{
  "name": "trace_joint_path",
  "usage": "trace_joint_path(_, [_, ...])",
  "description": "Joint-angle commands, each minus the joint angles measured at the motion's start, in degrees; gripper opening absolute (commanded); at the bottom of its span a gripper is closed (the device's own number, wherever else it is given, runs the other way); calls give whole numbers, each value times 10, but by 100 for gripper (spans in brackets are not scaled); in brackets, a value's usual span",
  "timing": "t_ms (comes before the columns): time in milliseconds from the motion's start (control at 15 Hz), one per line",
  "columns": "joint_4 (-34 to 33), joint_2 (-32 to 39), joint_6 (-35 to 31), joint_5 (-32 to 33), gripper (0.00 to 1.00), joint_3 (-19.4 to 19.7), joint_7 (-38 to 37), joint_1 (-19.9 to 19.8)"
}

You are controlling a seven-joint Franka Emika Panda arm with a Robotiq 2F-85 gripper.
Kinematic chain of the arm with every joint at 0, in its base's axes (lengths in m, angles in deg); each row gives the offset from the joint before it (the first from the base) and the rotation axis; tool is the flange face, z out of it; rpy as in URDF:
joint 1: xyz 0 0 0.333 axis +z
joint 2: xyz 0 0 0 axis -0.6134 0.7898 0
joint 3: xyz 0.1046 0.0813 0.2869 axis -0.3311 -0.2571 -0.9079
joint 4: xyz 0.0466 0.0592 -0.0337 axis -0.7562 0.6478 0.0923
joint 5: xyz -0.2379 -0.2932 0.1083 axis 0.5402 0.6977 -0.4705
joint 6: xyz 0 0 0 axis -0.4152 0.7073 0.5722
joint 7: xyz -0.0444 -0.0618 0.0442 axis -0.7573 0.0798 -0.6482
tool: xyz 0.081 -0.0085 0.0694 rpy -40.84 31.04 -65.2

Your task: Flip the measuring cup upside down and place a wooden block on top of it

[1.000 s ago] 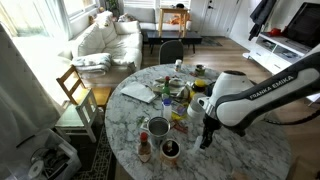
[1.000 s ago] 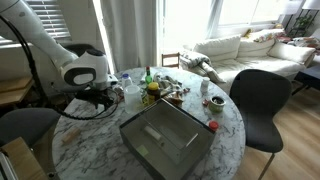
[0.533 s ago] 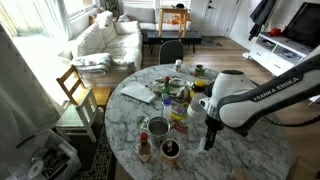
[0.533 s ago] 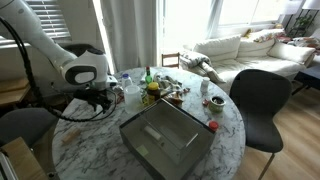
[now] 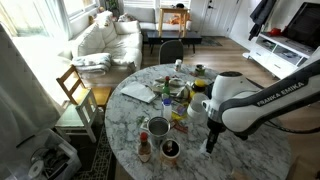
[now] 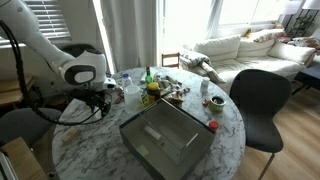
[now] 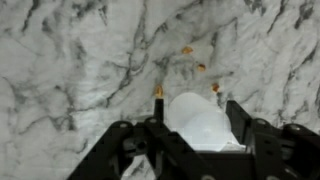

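In the wrist view the measuring cup (image 7: 200,122), a whitish translucent dome, rests on the marble table (image 7: 80,60) between my gripper's (image 7: 198,128) two black fingers. Each finger stands close against one side of the cup; they are opening to let go of it. Several tiny tan bits (image 7: 200,67) lie scattered on the marble just beyond the cup, one (image 7: 158,92) by the left finger. In both exterior views the gripper (image 5: 210,143) (image 6: 103,103) points down at the table near its edge, and the cup shows beside it.
A cluster of bottles, food items and a round metal tin (image 5: 158,127) fills the table's middle, with a dark cup (image 5: 170,149) near the front edge. A large grey tray (image 6: 165,135) lies on the table. Chairs (image 6: 260,100) stand around it.
The arm has shifted slightly, bringing the gripper a little way across the table. The measuring cup has moved a little with it; nothing else on the table has moved.
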Motion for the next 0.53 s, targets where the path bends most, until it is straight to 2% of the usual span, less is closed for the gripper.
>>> trace_joint_path(0, [49, -43, 8, -8, 96, 8, -29, 3])
trace_joint_path(67, [67, -58, 9, -11, 100, 11, -32, 1])
trace_joint_path(200, [106, -95, -8, -19, 100, 16, -42, 0])
trace_joint_path(467, [154, -152, 6, -66, 100, 20, 3, 3])
